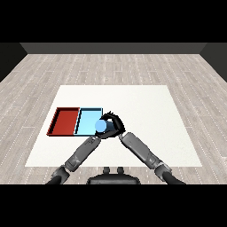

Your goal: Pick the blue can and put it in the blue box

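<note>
One blue can [101, 127] — two trays

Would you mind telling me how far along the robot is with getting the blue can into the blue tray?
Done: the blue can is picked up, with the right hand curled round it. In hand: the can is held at the right edge of the light blue tray, partly overlapping it in this view. Left: lowering it into the tray and letting go. The left hand is hidden behind the can, so its fingers cannot be judged. The red tray is not involved.

White table [146, 115]: red tray [63, 121], light blue tray [87, 119] (side by side).
</note>
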Available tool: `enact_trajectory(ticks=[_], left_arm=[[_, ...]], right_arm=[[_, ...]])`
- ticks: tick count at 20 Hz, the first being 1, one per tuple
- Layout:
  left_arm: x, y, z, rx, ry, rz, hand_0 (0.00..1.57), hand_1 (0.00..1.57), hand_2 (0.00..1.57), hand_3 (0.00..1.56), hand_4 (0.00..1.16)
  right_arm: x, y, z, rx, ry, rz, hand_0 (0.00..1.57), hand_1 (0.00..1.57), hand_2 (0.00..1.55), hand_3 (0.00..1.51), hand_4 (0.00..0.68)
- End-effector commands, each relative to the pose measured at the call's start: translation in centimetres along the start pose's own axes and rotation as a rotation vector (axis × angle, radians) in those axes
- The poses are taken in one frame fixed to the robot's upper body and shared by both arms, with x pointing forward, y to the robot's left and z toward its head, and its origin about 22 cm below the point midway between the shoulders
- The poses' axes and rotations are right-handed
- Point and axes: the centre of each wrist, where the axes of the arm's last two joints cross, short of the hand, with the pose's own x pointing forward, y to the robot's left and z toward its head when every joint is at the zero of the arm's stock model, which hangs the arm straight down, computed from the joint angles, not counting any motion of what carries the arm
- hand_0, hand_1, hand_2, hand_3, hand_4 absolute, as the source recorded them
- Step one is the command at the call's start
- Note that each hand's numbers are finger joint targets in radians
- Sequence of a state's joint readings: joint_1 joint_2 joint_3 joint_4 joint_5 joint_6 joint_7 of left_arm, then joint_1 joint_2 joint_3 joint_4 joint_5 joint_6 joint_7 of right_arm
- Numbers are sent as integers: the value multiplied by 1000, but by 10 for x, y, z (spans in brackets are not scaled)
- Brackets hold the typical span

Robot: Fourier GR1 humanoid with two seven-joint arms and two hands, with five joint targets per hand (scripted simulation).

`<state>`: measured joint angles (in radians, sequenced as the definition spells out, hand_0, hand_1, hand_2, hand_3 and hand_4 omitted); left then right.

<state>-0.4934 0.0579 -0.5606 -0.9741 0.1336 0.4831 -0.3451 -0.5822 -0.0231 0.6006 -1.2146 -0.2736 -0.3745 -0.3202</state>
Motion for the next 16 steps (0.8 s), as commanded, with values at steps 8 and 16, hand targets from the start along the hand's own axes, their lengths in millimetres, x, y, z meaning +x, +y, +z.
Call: enact_trajectory(ticks=[8, 16], left_arm=[[10, -19, 1, 77, -21, 162, 732, 732, 822, 636, 671], [-9, -2, 4, 111, 63, 246, 1481, 1481, 1457, 1368, 601]], right_arm=[[9, 16, -6, 24, 7, -74, 1438, 1438, 1454, 1393, 600], [9, -4, 7, -11, 26, -100, 1405, 1405, 1451, 1396, 552]])
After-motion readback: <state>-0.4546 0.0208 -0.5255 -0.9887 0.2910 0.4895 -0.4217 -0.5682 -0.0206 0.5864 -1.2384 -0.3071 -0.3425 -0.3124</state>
